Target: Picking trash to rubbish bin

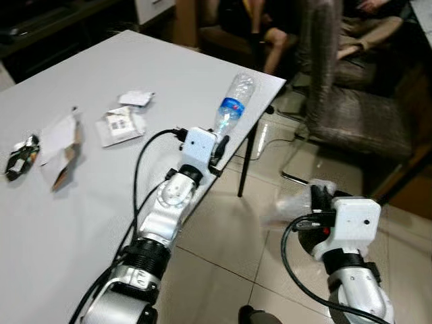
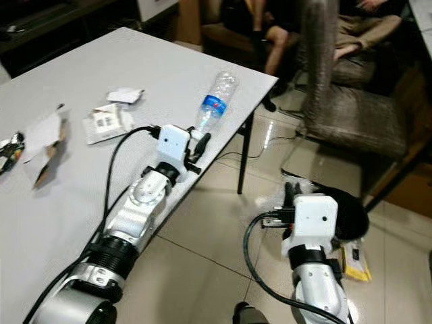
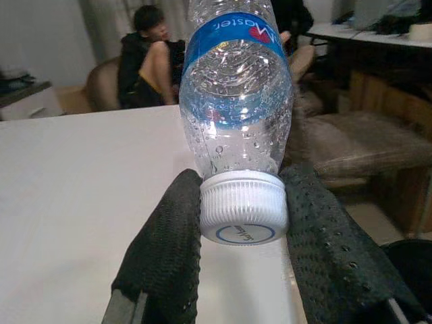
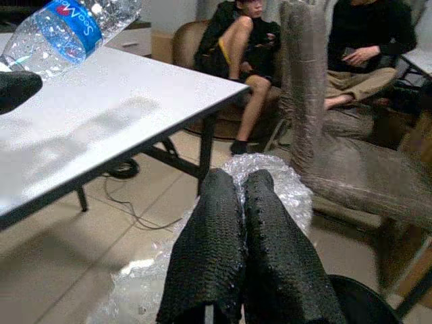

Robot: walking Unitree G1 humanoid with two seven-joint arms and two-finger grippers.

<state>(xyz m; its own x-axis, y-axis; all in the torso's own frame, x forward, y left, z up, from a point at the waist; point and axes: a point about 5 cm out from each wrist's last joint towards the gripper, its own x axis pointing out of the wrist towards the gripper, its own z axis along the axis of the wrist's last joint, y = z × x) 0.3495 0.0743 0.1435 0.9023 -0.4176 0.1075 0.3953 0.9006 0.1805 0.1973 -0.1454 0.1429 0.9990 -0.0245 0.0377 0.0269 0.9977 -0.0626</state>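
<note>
In the left eye view we see the clear plastic water bottle with a blue label [image 1: 233, 106] held up near the white counter's [image 1: 101, 209] right edge, its long axis pointing away from the robot.

In the left wrist view the left end effector [image 3: 243, 223] grips its white cap.

In the right wrist view the right end effector [image 4: 243, 196] pinches crumpled clear bubble wrap [image 4: 270, 177] over the tiled floor [image 4: 81, 250].

I have the left gripper [image 2: 196, 144] at the white table's [image 2: 81, 202] edge, fingers holding up a clear plastic bottle [image 2: 212, 101] by its cap. Paper scraps [image 2: 108, 118] lie to the left. My right gripper [image 2: 290, 196] hangs over the tiled floor [image 2: 202, 236], beside a black bin [image 2: 351, 214].
</note>
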